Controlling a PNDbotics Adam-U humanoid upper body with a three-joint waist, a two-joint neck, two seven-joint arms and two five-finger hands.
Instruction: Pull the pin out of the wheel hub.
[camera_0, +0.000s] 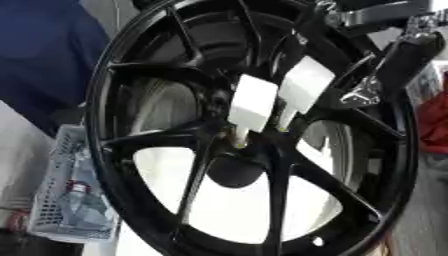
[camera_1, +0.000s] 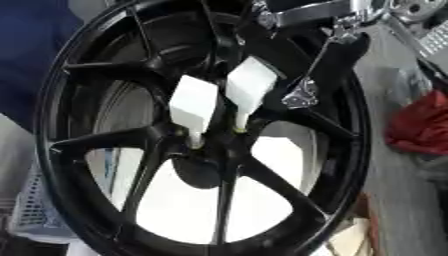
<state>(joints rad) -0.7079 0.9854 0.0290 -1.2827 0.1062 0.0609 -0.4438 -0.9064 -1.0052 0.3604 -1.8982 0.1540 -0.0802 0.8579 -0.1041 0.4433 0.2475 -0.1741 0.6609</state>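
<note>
A white basket (camera_0: 66, 200) sat at the far left, outside the black wheel (camera_0: 114, 150). Two white pins stood side by side in the hub, the left pin (camera_0: 252, 104) and the right pin (camera_0: 304, 84), each seated by a thin stem. The right hand (camera_1: 337, 60) hung beside the right pin, near the rim; whether its fingers were released or clenched could not be told. The left hand showed nowhere. A pull off the stem's line could jam the pin, and the neighbouring pin crowded any grasp.
</note>
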